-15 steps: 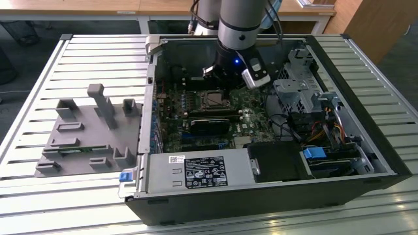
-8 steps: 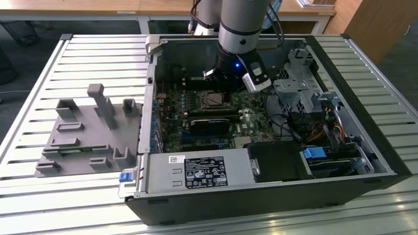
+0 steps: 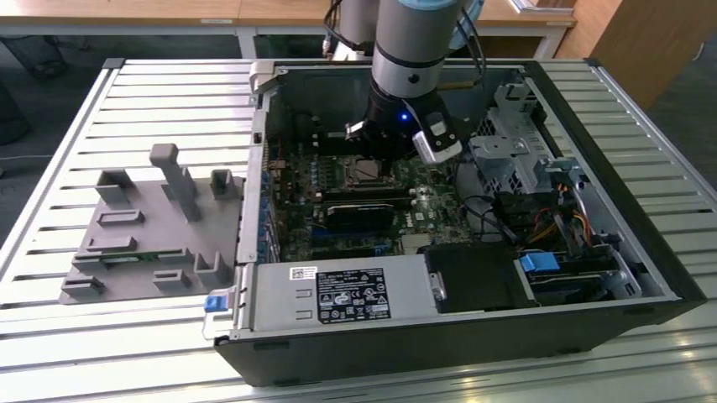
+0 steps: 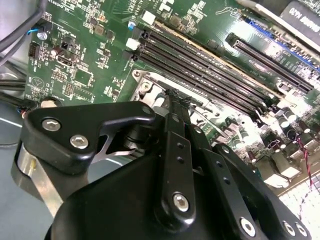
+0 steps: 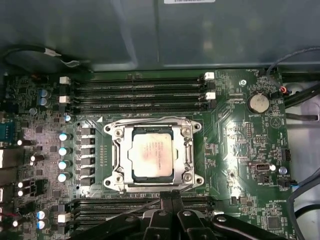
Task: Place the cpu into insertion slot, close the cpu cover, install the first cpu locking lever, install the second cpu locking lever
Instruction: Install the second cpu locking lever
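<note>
The cpu (image 5: 152, 157), a pale silvery square chip, lies flat in the insertion slot (image 5: 116, 176) on the green motherboard. The cpu cover (image 5: 188, 150), a thin silvery frame, lies down around the chip. A thin wire lever (image 5: 150, 120) runs along the cover's far edge. Another thin rod (image 5: 142, 206) slants beside my fingertips. My gripper (image 5: 172, 196) is shut, its tips just off the socket's near edge, with nothing seen between them. In the second wrist view the gripper (image 4: 173, 96) points at the socket's metal rim (image 4: 150, 82). In the exterior view the arm (image 3: 409, 59) stands over the cpu (image 3: 364, 171).
Black memory slots (image 5: 140, 92) flank the socket on both sides. A coin battery (image 5: 258, 103) and cables (image 5: 300, 95) lie nearby. The open case holds a power supply (image 3: 336, 294), a drive cage (image 3: 510, 159) and wiring. A grey fixture (image 3: 151, 227) sits at the exterior view's left.
</note>
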Available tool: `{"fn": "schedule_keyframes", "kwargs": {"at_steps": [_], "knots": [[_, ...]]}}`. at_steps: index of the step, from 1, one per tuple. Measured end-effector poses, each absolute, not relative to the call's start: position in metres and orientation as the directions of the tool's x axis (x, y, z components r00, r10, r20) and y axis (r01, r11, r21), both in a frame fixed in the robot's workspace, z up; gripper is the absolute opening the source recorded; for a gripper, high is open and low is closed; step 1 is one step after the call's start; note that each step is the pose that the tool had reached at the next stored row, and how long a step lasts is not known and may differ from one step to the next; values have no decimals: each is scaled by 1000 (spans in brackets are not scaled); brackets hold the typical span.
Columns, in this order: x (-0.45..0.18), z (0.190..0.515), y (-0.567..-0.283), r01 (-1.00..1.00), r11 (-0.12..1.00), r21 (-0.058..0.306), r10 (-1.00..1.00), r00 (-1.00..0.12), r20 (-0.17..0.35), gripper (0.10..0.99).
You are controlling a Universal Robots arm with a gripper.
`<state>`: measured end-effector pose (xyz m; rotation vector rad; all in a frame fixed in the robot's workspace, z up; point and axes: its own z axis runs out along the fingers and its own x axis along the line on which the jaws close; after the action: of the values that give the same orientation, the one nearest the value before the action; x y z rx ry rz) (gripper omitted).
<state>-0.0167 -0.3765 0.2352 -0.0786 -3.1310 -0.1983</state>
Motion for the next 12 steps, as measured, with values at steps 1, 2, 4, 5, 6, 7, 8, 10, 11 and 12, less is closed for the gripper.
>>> {"fn": "schedule_keyframes", "kwargs": {"at_steps": [1,2,4,5,6,7,8,10,11,12], "knots": [[-17,235,-377,50,991,128,50,-999,7,106],[-18,235,-378,50,990,129,50,-999,7,106],[-20,235,-379,50,990,130,50,-999,7,106],[-21,234,-379,50,990,130,50,-999,7,106],[-23,234,-380,50,990,130,50,-999,7,106],[-24,234,-381,50,990,130,50,-999,7,106],[-26,233,-381,50,990,130,50,-999,7,106],[-30,233,-382,50,990,131,50,-999,7,106],[-33,232,-382,50,990,131,50,-999,7,106],[-35,232,-382,50,990,130,50,-999,7,106]]}}
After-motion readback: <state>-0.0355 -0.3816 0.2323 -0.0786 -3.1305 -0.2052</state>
